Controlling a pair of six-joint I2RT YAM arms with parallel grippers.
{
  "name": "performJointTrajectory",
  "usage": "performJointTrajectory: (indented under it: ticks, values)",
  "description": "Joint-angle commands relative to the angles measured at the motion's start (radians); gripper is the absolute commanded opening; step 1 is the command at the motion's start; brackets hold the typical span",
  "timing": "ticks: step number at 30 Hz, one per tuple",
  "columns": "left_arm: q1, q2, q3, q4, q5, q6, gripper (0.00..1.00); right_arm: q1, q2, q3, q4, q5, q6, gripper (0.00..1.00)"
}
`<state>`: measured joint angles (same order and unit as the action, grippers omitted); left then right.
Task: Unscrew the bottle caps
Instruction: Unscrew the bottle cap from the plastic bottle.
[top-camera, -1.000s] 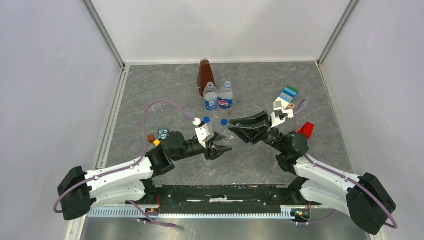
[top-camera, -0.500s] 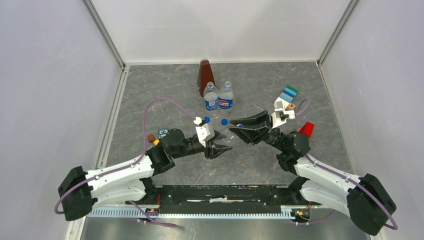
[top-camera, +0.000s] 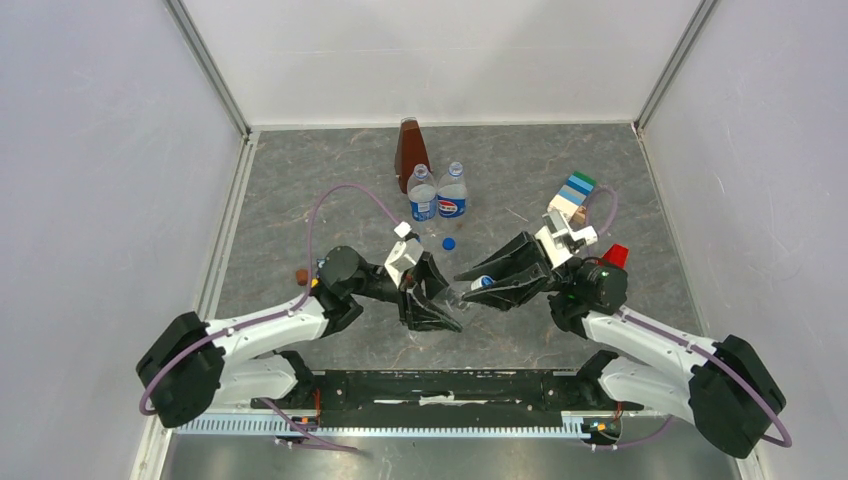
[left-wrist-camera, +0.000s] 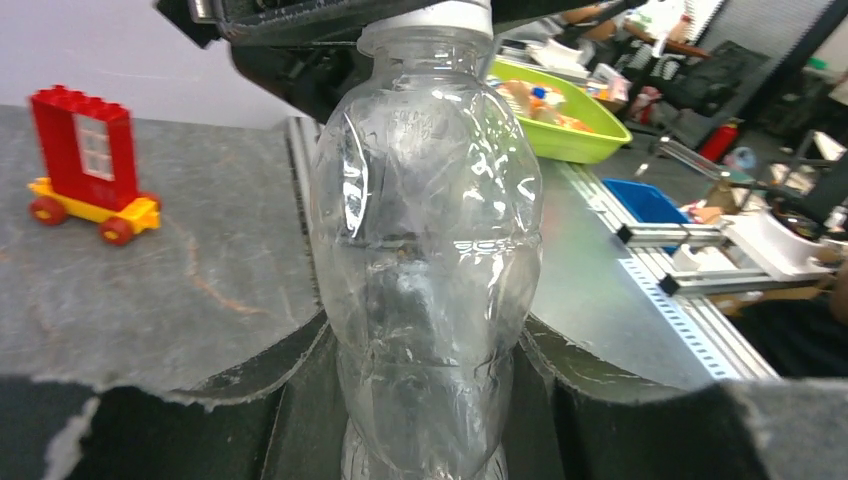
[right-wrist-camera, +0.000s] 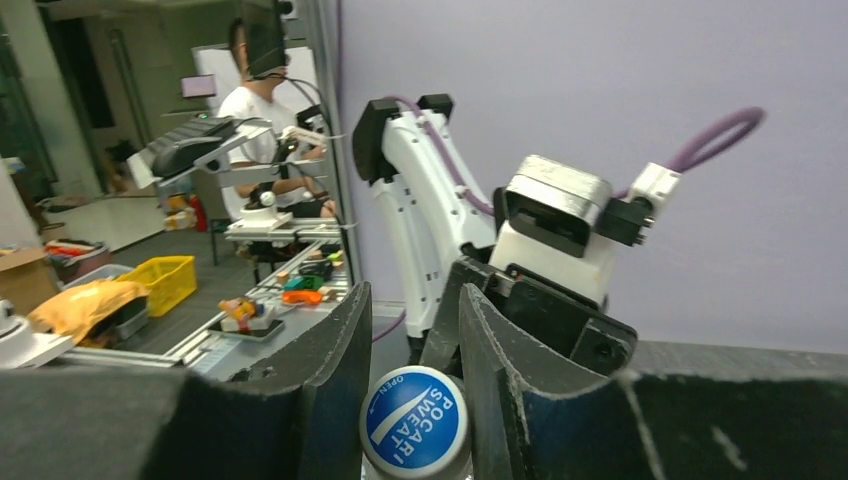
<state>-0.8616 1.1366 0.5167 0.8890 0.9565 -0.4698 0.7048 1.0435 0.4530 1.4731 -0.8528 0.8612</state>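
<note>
**Ana:** Both arms have shifted since a second ago. The left arm (top-camera: 270, 325) has swung its elbow in toward the middle. The right arm (top-camera: 640, 340) has drawn its wrist down, so the two now meet nearer the bases.

**Ben:** What is on the table besides them?

**Ana:** The grey marbled table (top-camera: 300, 200) has a brown pyramid-shaped object (top-camera: 409, 150) standing at the back. Just in front of it is a pair of blue-labelled bottles (top-camera: 423, 205), upright and side by side.

**Ben:** And the one being worked on?

**Ana:** The unlabelled bottle (left-wrist-camera: 425, 270) is in the middle, between the two wrists. The left gripper (top-camera: 443, 305) is clamped round its lower body, one finger on each side. Its neck points toward the right gripper (top-camera: 472, 289). It is raised off the table.

**Ben:** Is the right one grasping anything?

**Ana:** Yes, it is closed on the white cap (right-wrist-camera: 413, 425), the one with the round blue mark, pinched between both fingers. In the left wrist view that cap sits on the bottle's neck.

**Ben:** Any smaller bits?

**Ana:** A stack of coloured blocks (top-camera: 573, 192) lies to the right. A red toy on a yellow base (left-wrist-camera: 85, 150) stands beyond the bottle. One loose blue cap (top-camera: 449, 242) lies between the labelled pair and the grippers. A tiny brown block (top-camera: 301, 274) sits beside the left arm.
</note>
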Motion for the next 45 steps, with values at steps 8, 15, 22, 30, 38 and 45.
performJointTrajectory:
  ticks: [8, 15, 22, 30, 38, 45]
  values:
    - [-0.003, -0.071, 0.076, -0.129, 0.024, 0.155, 0.02, -0.057, -0.049, -0.011, 0.060, -0.067, 0.002, 0.22]
    - [-0.053, -0.219, 0.084, -0.527, -0.360, 0.423, 0.02, -0.061, -0.263, -0.026, -0.591, 0.374, -0.333, 0.69]
    - [-0.164, -0.211, 0.121, -0.663, -0.695, 0.557, 0.02, -0.060, -0.233, -0.035, -0.545, 0.377, -0.232, 0.72]
    - [-0.233, -0.221, 0.120, -0.701, -0.906, 0.620, 0.02, -0.060, -0.248, 0.046, -0.858, 0.408, -0.356, 0.65]
    - [-0.261, -0.210, 0.117, -0.675, -0.953, 0.622, 0.02, -0.060, -0.223, 0.015, -0.744, 0.357, -0.268, 0.54]
    - [-0.272, -0.230, 0.092, -0.628, -1.030, 0.615, 0.02, -0.061, -0.207, -0.013, -0.666, 0.367, -0.205, 0.55]
